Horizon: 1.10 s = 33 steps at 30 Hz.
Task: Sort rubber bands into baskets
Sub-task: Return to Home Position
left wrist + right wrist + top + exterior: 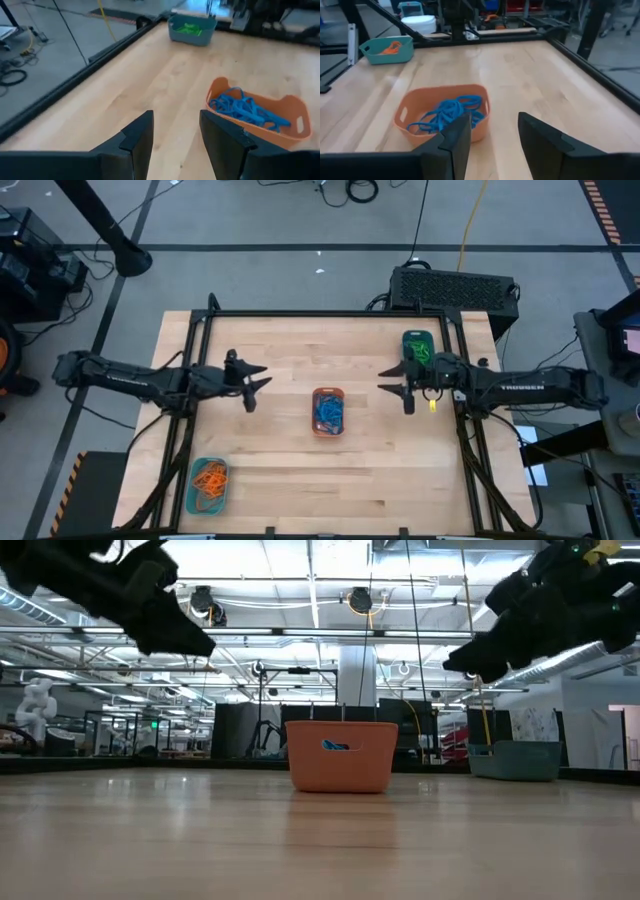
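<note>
An orange basket with blue rubber bands stands at the table's middle. A teal basket with orange rubber bands sits near the front left corner. Another teal basket with green rubber bands stands at the far right. My left gripper hovers open left of the orange basket, above the table. My right gripper hovers open right of it. Both are empty.
A black frame runs along the table's far edge and sides. Bare wood lies between the baskets. A black box stands beyond the far right corner.
</note>
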Each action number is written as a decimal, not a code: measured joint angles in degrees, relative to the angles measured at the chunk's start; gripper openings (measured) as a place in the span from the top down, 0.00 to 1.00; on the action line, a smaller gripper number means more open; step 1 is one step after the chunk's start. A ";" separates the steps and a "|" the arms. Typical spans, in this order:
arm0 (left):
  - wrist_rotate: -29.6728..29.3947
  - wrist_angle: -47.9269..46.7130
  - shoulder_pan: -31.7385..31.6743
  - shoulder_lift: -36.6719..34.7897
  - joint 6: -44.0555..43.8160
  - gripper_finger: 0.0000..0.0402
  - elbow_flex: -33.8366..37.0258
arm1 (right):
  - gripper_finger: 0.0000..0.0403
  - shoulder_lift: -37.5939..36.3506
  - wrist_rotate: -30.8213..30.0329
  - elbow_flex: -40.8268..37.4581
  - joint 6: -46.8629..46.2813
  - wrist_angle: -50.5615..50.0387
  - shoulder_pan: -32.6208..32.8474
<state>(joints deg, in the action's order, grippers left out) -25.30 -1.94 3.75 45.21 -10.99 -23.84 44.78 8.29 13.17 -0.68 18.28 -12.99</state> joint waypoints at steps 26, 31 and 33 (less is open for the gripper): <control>2.86 26.36 0.13 -12.49 -7.49 0.58 20.38 | 0.61 -32.49 -1.02 -11.94 -4.46 -17.08 -3.57; 2.75 23.14 0.11 -17.22 -6.65 0.58 20.40 | 0.61 -36.25 -0.89 -10.24 -3.11 -22.22 -3.92; 2.69 21.04 0.11 -19.26 -6.26 0.58 20.40 | 0.61 -36.79 -0.67 -10.00 -3.13 -22.88 -3.92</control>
<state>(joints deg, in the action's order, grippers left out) -22.61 19.10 3.86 25.95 -17.25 -3.44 7.99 7.62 3.17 -3.81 -4.60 -16.91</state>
